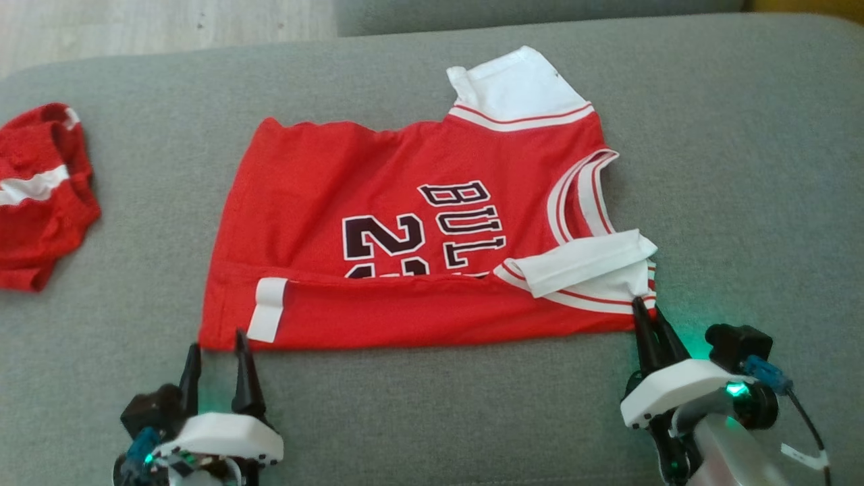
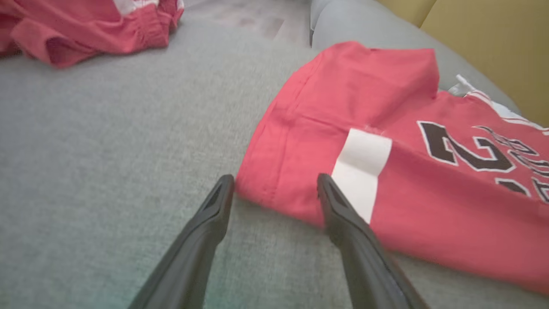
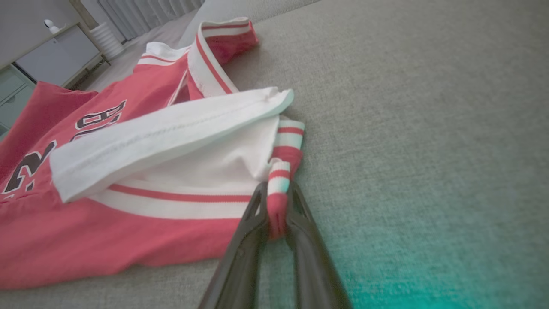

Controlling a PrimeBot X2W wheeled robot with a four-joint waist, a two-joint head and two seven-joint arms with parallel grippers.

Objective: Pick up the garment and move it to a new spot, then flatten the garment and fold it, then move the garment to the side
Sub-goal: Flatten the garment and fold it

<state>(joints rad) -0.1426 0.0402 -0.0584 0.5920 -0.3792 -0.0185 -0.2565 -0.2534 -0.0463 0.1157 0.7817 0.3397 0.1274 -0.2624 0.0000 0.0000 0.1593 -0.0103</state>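
Observation:
The garment [image 1: 405, 229] is a red basketball jersey with white sleeves and black lettering, lying flat on the grey cushion [image 1: 432, 418] with its near long edge folded over. My right gripper [image 1: 644, 312] is shut on the garment's near right corner; in the right wrist view its fingers [image 3: 257, 214] pinch the red-and-white striped trim [image 3: 279, 193]. My left gripper [image 1: 217, 343] stands open at the garment's near left corner [image 2: 274, 180]. One finger lies on the red cloth beside a white tag [image 2: 362, 171], the other on bare cushion.
A second red garment with a white stripe [image 1: 40, 196] lies bunched at the cushion's left edge, also at the top left of the left wrist view [image 2: 85, 25]. Pale floor [image 1: 162, 27] runs beyond the cushion's far edge. A yellow surface [image 2: 489, 47] rises behind the cushion.

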